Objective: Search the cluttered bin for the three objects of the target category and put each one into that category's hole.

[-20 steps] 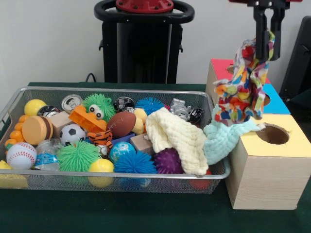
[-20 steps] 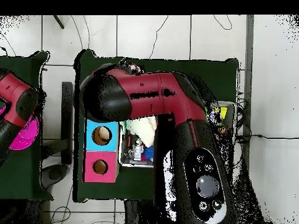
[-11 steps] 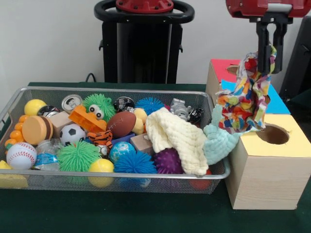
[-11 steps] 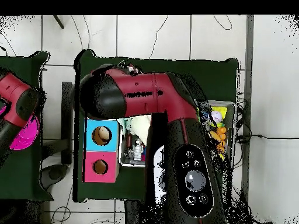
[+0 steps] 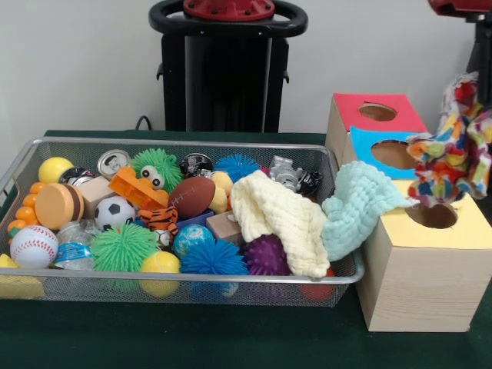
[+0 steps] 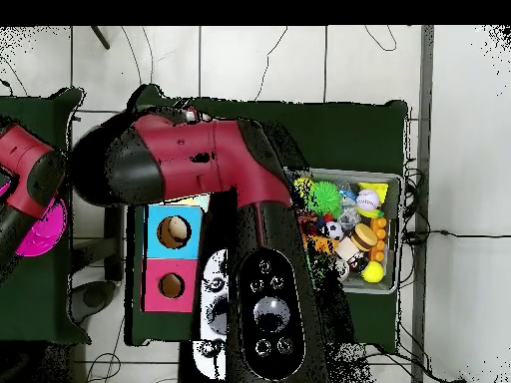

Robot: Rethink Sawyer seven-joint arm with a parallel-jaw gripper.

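The multicoloured cloth hangs just above the round hole of the yellow-topped box, at the right edge of the front view. The gripper is mostly outside the picture there, and the arm covers it in the overhead view, but it is clenched on the cloth. Beside the box, a light blue cloth drapes over the rim of the wire bin, touching a cream cloth.
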